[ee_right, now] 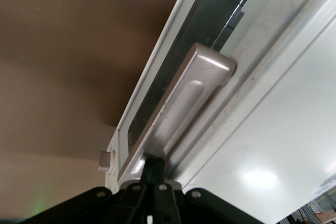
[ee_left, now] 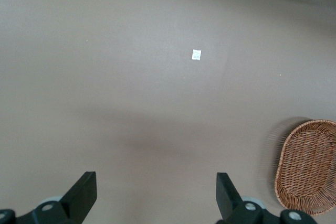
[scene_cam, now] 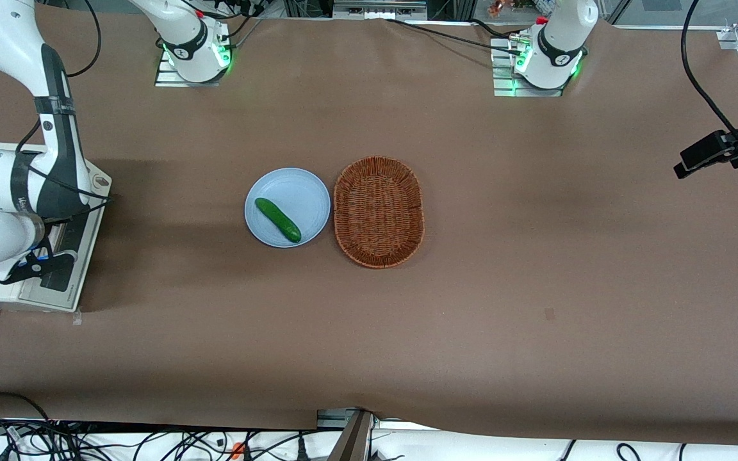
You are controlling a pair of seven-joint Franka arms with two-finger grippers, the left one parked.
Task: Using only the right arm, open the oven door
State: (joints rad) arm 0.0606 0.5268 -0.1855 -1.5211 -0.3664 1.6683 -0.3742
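The grey metal-framed oven door with its dark glass window [ee_right: 173,77] fronts a white boxy toaster oven [scene_cam: 55,282] standing at the working arm's end of the brown-covered table [scene_cam: 471,288]. Its silver bar handle [ee_right: 184,108] runs along the door's edge, and the door looks shut or nearly so against the oven's body. The dark hand [ee_right: 154,174] of the large white right arm [scene_cam: 23,192] sits right at one end of that handle; I cannot tell whether it is clamped on it. Out toward the table's middle, a green cucumber [scene_cam: 277,219] lies on a round pale blue plate [scene_cam: 305,189], just beside an oval brown wicker basket [scene_cam: 378,211].
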